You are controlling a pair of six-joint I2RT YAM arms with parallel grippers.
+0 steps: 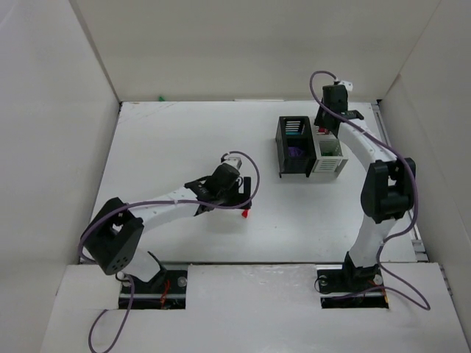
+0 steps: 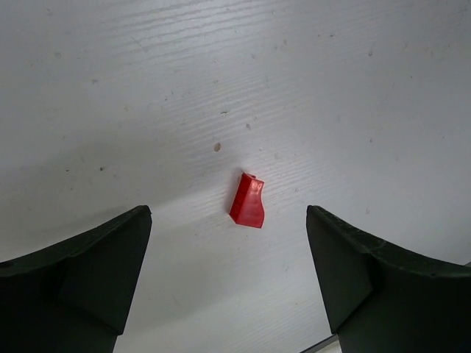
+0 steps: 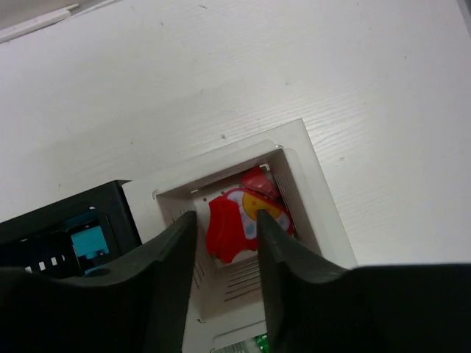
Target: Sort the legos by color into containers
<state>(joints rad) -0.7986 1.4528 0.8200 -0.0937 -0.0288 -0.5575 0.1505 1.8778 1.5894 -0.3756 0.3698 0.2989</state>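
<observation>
The left gripper [image 2: 228, 276] hovers low over the table [image 2: 221, 73], fingers spread wide, touching nothing; one red lego [image 2: 248, 201] lies loose on the bare board at 5 o'clock from the gap between them. The black container [image 1: 282, 151] (purple lego [image 1: 294, 152] inside) stands at 2 o'clock from that brick, the white container [image 3: 309, 169] joined at its 3 o'clock. The right gripper [image 3: 224, 218] hangs over the white one, jaws narrowly apart with nothing between them
</observation>
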